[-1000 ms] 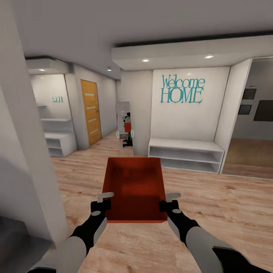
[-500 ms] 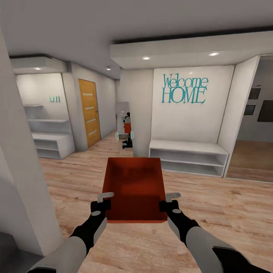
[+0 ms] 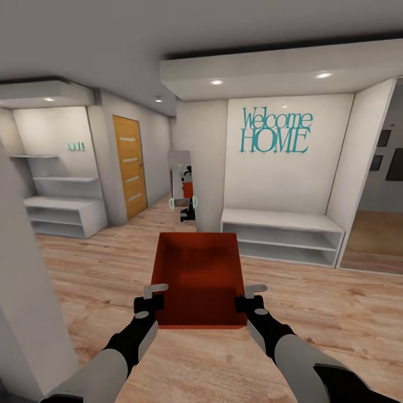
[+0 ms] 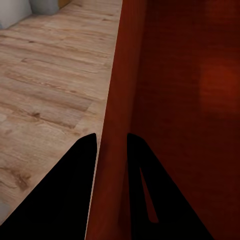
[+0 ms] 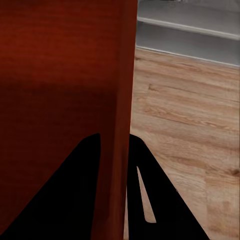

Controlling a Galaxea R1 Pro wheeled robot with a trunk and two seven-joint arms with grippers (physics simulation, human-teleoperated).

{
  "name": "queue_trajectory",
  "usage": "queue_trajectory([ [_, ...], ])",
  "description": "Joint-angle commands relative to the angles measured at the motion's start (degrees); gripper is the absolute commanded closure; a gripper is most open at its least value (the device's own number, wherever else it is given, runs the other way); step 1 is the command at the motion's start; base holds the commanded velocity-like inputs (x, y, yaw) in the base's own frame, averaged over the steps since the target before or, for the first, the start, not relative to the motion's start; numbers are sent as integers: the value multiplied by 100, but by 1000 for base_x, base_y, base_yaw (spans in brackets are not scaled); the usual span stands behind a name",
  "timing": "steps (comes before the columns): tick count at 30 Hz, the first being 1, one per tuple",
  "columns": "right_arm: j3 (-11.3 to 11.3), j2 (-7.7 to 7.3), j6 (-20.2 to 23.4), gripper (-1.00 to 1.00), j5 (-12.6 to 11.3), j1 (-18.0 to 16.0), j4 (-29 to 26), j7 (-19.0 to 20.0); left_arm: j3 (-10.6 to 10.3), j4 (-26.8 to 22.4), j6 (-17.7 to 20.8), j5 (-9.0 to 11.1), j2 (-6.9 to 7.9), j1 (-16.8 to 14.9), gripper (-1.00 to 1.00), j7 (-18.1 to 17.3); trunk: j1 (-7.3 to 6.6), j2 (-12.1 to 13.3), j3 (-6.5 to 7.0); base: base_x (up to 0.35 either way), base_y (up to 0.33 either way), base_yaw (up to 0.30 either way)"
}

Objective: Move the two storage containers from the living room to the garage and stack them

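Note:
One orange-red open-topped storage container [image 3: 198, 277] hangs level in front of me over a light wood plank floor [image 3: 336, 313]. My left gripper [image 3: 152, 295] is shut on its left wall [image 4: 114, 125], one finger on each side of that wall. My right gripper [image 3: 251, 295] is shut on the container's right wall [image 5: 122, 100] in the same way. The container's inside looks empty. The room is a white-walled entry hall, not the garage.
A white pillar [image 3: 28, 291] stands close at my left. Ahead is a low white shelf bench [image 3: 282, 235] under a "Welcome HOME" sign [image 3: 275, 131]. Left of it are a mirror [image 3: 183, 187], an orange door [image 3: 130, 165] and white shelves [image 3: 61, 215]. A doorway [image 3: 378, 218] opens at right.
The camera has moved forward and swung a little: the left pillar slid out towards the picture's left edge and the bench and sign drew nearer. Both grippers keep the same hold on the container.

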Motion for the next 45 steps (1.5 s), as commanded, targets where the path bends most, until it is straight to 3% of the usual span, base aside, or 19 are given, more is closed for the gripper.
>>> queue_trajectory([
  [1,-249,5,-18,100,12,-8,24,19,10,-12,-300,-84,151,-4,100,95,5,-9,-11,322,0,0],
  [21,-249,7,-20,100,13,-8,24,19,10,-12,-300,-84,151,-4,100,88,5,-9,-11,322,0,8],
  [36,-249,7,-18,100,12,-8,24,19,10,-12,-294,-85,150,-5,100,86,5,-9,-11,322,0,247],
  [45,-249,7,-18,100,12,-8,24,19,10,-12,-299,-85,151,-4,100,87,5,-9,-11,322,0,55],
])
